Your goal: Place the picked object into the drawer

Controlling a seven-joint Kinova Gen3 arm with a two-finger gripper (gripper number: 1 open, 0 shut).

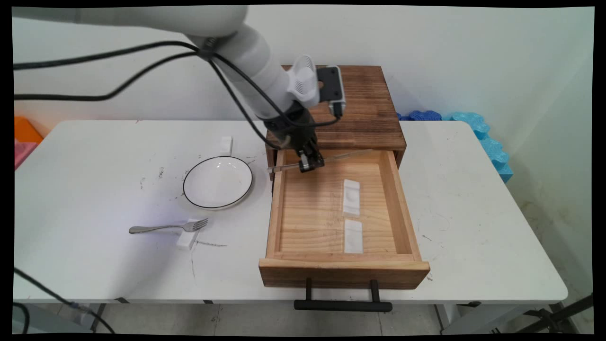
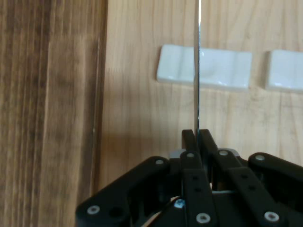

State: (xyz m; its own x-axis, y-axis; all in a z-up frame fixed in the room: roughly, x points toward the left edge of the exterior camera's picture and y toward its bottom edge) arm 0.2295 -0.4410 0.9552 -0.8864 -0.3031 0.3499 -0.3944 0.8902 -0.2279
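A: Since the arm covers part of the cabinet (image 1: 364,109), what have the jaws got?

B: They're closed tight on a knife (image 1: 341,156), clamped near mid-length. It's thin bright metal, edge-on in the hand view (image 2: 197,71), with both ends sticking out either side.

A: Where is it?

B: In the air over the back of the open drawer (image 1: 277,208), just in front of the cabinet. It touches nothing but the jaws.

A: What's in the drawer?

B: Pale wood with straight grain, and a boxy shape with a black bar handle (image 1: 343,305). Two white rests lie in it, the near rest (image 1: 353,236) and the far rest (image 1: 351,198), roughly at 5 o'clock from the jaws. Both are glossy oblong blocks (ceramic, I'd guess) and neither carries anything.

A: So how far along?

B: Drawer out, knife gripped and lifted. It isn't set down on anything yet.

A: And the rest of the counter (image 1: 94,156)?

B: There's a round white plate (image 1: 218,182) with a dark rim, at 9 o'clock from the drawer. A steel fork (image 1: 165,228) sits at 7 o'clock from the plate, tines propped on a white block (image 1: 187,239). A second block (image 1: 226,145) is at the plate's 12. The cabinet is dark stained wood with heavy grain.
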